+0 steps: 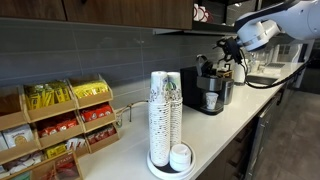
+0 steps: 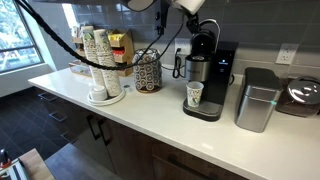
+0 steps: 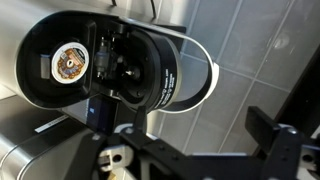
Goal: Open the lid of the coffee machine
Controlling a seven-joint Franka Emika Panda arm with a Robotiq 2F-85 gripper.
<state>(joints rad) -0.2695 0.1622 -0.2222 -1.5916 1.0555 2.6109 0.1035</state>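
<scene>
The black and silver coffee machine (image 2: pixel 210 75) stands on the white counter against the tiled wall; it also shows in an exterior view (image 1: pixel 214 88). Its lid (image 2: pixel 203 42) is tilted up. In the wrist view the lid's underside (image 3: pixel 150 70) faces the camera, and the exposed brew chamber holds a brown and white pod (image 3: pixel 70 63). My gripper (image 3: pixel 205 140) is open with nothing between its fingers, just beside the raised lid. In both exterior views it hangs at the machine's top (image 1: pixel 228 48) (image 2: pixel 192 10).
A paper cup (image 2: pixel 194 94) stands in the dispensing bay. Tall paper-cup stacks (image 1: pixel 165 110) and white cup lids (image 1: pixel 181 156) sit on a tray. A snack rack (image 1: pixel 60 120), a wire basket (image 2: pixel 148 72) and a silver canister (image 2: pixel 258 100) also stand on the counter. Cabinets hang overhead.
</scene>
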